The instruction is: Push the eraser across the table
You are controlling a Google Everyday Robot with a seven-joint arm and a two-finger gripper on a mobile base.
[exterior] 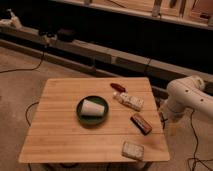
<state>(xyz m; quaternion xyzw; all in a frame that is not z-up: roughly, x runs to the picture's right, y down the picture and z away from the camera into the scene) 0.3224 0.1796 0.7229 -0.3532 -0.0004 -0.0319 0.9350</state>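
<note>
Closest to the camera is a pale squarish block [132, 149], sitting front-right of the green plate [93, 121] and right by the table's near edge. The table [55, 135] is light bamboo-looking wood, with planks running across a roughly square top.

The round plate sits about mid-table and has a pale cup-shaped thing [93, 107] lying on it. The eraser [141, 123] is right of the plate, a small dark rectangular block with an orange-brown edge, lying at an angle. Back-right of the plate is a pale speckled oblong packet [129, 101], with a little reddish-brown thing [118, 87] beyond it.

The smooth white arm [187, 92] curves in well right of the plate. Its gripper [170, 125] hangs just off the table's right edge, near the eraser but not touching it. Can't tell if the gripper is spread or closed. Nothing sits between it and the eraser.
</note>
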